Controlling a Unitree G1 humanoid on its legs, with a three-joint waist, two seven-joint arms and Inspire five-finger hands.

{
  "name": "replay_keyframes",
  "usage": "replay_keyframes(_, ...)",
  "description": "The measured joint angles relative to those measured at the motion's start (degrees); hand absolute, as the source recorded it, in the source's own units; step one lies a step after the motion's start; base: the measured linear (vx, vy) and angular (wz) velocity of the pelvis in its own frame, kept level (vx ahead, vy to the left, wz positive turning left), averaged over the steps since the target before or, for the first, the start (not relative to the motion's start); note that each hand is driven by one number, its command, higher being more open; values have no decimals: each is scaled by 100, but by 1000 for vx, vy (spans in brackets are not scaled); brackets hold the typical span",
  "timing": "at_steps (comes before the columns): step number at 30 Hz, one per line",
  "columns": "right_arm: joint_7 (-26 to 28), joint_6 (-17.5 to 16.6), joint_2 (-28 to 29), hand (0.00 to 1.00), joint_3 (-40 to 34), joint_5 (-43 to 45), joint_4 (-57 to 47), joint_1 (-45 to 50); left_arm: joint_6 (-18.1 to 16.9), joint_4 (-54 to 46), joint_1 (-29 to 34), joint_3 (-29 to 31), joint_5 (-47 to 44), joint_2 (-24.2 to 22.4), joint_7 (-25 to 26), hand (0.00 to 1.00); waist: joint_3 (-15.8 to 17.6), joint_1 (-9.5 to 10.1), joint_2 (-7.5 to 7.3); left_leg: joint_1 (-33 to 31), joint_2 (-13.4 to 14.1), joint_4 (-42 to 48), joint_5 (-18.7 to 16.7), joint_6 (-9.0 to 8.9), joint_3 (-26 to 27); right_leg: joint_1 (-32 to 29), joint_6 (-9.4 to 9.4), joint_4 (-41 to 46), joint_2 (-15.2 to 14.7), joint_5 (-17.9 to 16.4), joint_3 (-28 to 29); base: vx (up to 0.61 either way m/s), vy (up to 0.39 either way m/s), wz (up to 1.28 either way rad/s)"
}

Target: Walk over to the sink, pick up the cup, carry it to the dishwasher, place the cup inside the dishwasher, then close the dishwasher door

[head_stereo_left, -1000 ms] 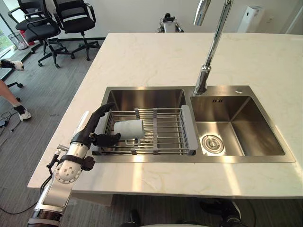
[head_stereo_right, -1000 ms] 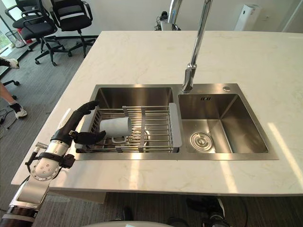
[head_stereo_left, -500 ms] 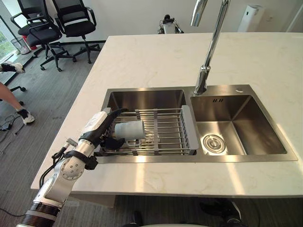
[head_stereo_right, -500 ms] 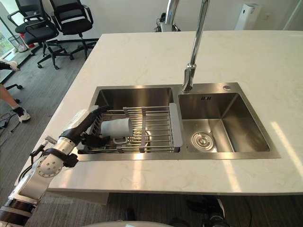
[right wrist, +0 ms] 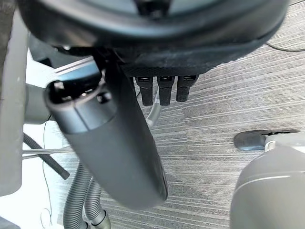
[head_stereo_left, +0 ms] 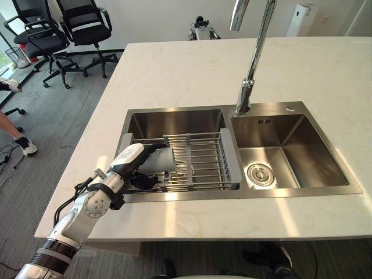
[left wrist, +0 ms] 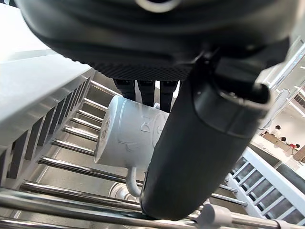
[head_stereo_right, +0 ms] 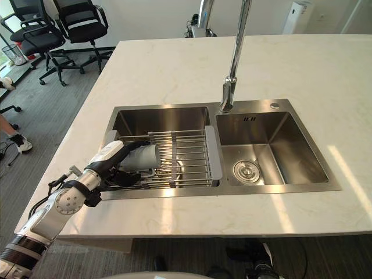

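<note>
The cup [head_stereo_left: 162,161], pale grey-white, is lying on its side at the 9 o'clock end of the wire rack [head_stereo_left: 204,160]. The rack is sitting across the near half of the sink's left basin [head_stereo_left: 174,121]. The cup's handle is pointing toward 6 o'clock, and the raised lettering on its wall is showing too partially in the left wrist view to read. The left hand [head_stereo_left: 128,163] is coming in from 8 o'clock over the sink's near-left rim and is open around the cup. Its fingers [left wrist: 145,90] are stretching nearly straight along the cup's far side and its thumb [left wrist: 190,143] is crossing the near side, down to the rack's front rail. The rack's bars are running open toward 3 o'clock as far as its grey end-piece, which is lying against the divider before the right basin [head_stereo_left: 302,151]. The drain [head_stereo_left: 256,173] is sitting on that basin's floor. The faucet [head_stereo_left: 251,64] is rising at 1 o'clock of the cup, well apart from the hand. The pale stone counter [head_stereo_left: 174,67] is spreading wide toward 12 o'clock and is narrowing to a strip at 6 o'clock. Office chairs [head_stereo_left: 87,23] are standing on the grey floor at 11 o'clock, and a person's leg [head_stereo_left: 13,127] is showing at 9 o'clock by the view's edge. The right hand [right wrist: 152,43] is hanging over the floor with its fingers and thumb straight and apart.
</note>
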Motion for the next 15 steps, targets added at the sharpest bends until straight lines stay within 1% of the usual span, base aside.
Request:
replay_keyframes(1, 2, 6, 1, 90, 7, 2, 59, -41, 66, 448, -290, -119, 43, -33, 4, 90, 8, -102, -12, -2, 1, -2, -2, 2, 10, -1, 2, -13, 1, 9, 13, 0, 0, 0)
replay_keyframes(4, 3, 7, 1, 90, 7, 4, 59, -62, 190, 674, -443, -124, 218, -131, 8, 90, 14, -130, -22, -2, 5, -3, -6, 6, 42, -3, 5, -49, 2, 41, 40, -1, 1, -7)
replay_keyframes(5, 2, 9, 1, 90, 7, 4, 59, -61, 192, 715, -487, -123, 252, -170, 13, 30, 20, -128, -31, -3, 5, -3, -9, 9, 64, -1, 8, -82, 1, 66, 60, -5, 5, -7)
replay_keyframes(11, 5, 29, 8, 90, 12, 4, 59, -60, 245, 1027, -847, -253, 424, -190, -2, 30, 39, -141, -62, -3, 4, -4, -10, 11, 77, -3, 12, -90, -3, 78, 73, -1, 1, -1)
replay_keyframes(12, 5, 30, 9, 90, 13, 5, 59, -60, 297, 1101, -898, -256, 429, -177, -3, 30, 41, -148, -63, -4, 2, -4, -11, 12, 78, -2, 12, -93, -6, 78, 73, 0, 0, 0)
replay_keyframes(15, 5, 35, 17, 90, 39, 6, 59, -63, 332, 1100, -958, -267, 407, -175, 3, 30, 51, -157, -79, -5, 1, -3, -12, 14, 79, -2, 13, -99, -7, 79, 73, 0, 0, 0)
